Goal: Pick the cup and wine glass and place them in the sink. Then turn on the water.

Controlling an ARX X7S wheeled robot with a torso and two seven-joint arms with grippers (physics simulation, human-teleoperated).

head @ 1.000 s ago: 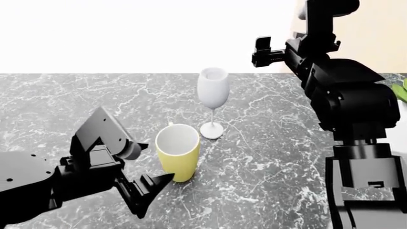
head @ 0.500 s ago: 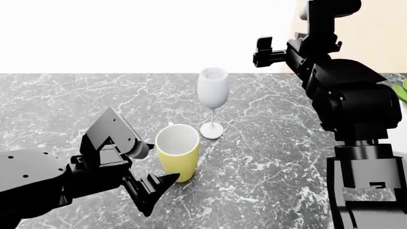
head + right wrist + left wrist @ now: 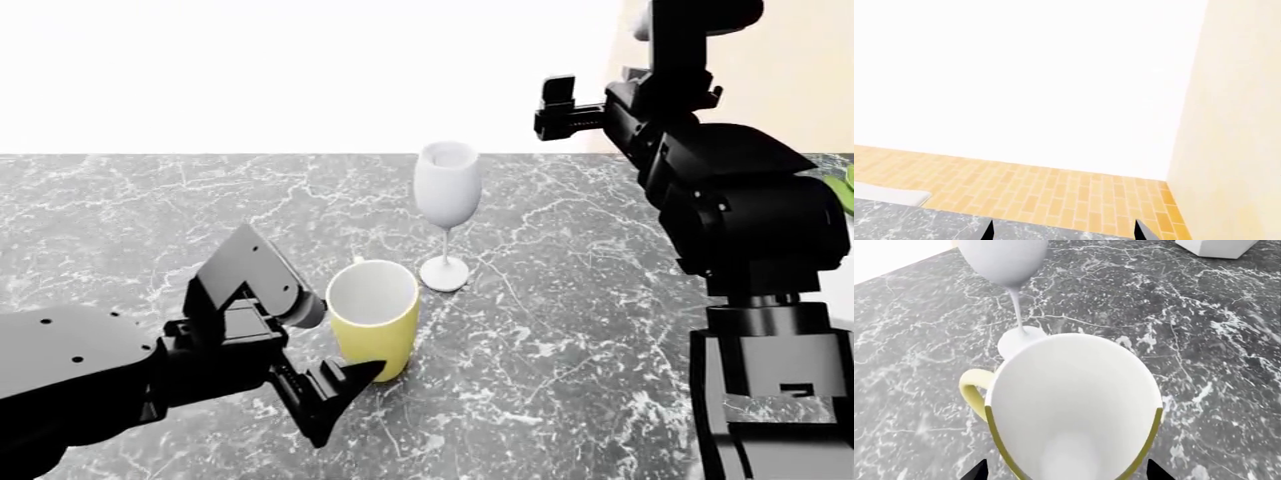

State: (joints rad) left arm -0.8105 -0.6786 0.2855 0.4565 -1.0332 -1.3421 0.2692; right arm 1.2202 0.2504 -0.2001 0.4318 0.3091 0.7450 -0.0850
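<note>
The pale yellow cup (image 3: 372,318) stands upright on the grey marble counter (image 3: 601,300), its white inside (image 3: 1074,410) facing up and its loop handle (image 3: 973,392) out to one side. Just behind it stands the white wine glass (image 3: 447,190), whose stem and foot (image 3: 1019,340) show beyond the cup. My left gripper (image 3: 328,348) is open, with its two black fingertips (image 3: 981,471) either side of the cup's body and a small gap to each wall. High at the back right, my right gripper (image 3: 555,108) is open on nothing (image 3: 1064,231). The sink is partly in view at the right edge.
A corner of the white sink shows on the counter past the cup. Something green (image 3: 841,192) pokes in at the right edge. The counter's far edge meets a white wall, and the right wrist view shows orange brick flooring (image 3: 1054,195) beyond the counter edge.
My left gripper has slid forward and to the right, bringing its open fingers around the cup. The cup, the wine glass and the right arm have stayed put.
</note>
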